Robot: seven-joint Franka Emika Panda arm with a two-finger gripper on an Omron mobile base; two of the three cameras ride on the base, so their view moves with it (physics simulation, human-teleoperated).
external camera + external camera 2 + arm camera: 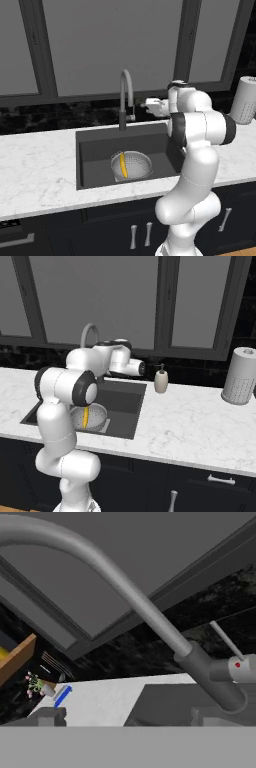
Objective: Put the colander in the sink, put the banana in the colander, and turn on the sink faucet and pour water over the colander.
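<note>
The silver colander [135,167] [97,415] sits on the floor of the dark sink [95,150] [127,401]. The yellow banana [123,166] [86,417] lies inside it. The gooseneck sink faucet [125,92] [89,332] [150,612] rises behind the basin. My gripper [148,104] [130,719] hovers open just right of the faucet, level with its side lever [235,664], holding nothing. In the hand view the lever shows a red dot and the dark stem [212,682] is close ahead. No water shows at the spout.
A tall white dotted cylinder [245,100] [241,376] stands on the marble counter [35,170] [200,426] at the right. A soap dispenser [161,380] stands beside the sink. Dark windows run behind. A blue object [62,695] lies far off.
</note>
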